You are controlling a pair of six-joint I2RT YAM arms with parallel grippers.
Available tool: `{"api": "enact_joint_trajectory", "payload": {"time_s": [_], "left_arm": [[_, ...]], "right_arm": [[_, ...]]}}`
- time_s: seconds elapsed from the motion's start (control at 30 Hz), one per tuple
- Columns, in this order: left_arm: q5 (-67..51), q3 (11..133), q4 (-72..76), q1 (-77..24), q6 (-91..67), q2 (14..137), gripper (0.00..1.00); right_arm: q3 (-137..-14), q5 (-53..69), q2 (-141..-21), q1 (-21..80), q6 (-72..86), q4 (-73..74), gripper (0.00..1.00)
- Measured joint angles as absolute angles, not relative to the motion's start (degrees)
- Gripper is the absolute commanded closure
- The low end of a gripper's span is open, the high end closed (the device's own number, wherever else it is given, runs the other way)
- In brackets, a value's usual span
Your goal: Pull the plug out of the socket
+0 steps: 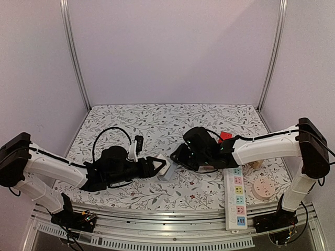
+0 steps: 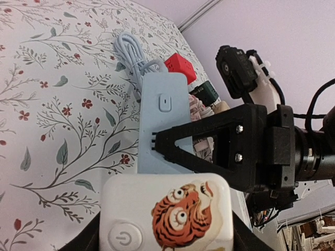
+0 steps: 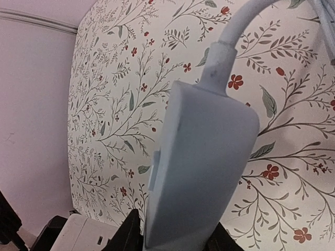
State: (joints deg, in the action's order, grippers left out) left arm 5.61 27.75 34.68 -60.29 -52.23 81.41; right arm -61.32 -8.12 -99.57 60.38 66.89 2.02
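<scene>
The table (image 1: 131, 117) was laid with a flowered cloth. The work was set about midway between its left and right edges, somewhat nearer the near edge than the far one.

The left arm (image 1: 52, 167) was stretched low from the near left corner toward the middle. The right arm (image 1: 267, 146) was reached in from the near right corner, forearm almost level. The two wrists were thus brought to face each other along one line. This opposed setting was judged to serve the task: one end could be anchored while the other was drawn straight away.

A long white power strip (image 1: 235, 201) was left lying by the near right edge, well apart from the work and untouched.

The pale blue socket strip (image 2: 162, 125) was held above the cloth between the wrists, its cable (image 2: 131, 52) coiled behind it near a red cube (image 2: 180, 65). The right gripper (image 1: 177, 159) was clenched across the strip's cable end. One black finger (image 2: 209, 141) was seen laid along its side, and in the right wrist view dark fingers were pressed to both flanks. The strip was presumably held so that it would not be dragged along.

The plug (image 2: 167, 219), a white block with a tiger sticker, was seated in the strip's other end, not yet pulled out. It was grasped by the left gripper (image 1: 157, 168), with dark fingers visible at both of its lower corners.
</scene>
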Motion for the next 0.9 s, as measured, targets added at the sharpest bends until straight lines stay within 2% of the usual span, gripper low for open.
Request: {"api": "enact_joint_trajectory", "payload": {"time_s": [0.43,0.9], "left_arm": [[6.5,24.9,42.3,-61.1,-51.0,81.4,1.0],[1.7,27.8,37.4,-59.4,-52.8,80.5,1.0]], "right_arm": [[-58.4,-11.7,-96.5,61.5,74.2,-0.6,1.0],[-60.2,-19.7,-95.0,64.4,70.6,3.7,1.0]]}}
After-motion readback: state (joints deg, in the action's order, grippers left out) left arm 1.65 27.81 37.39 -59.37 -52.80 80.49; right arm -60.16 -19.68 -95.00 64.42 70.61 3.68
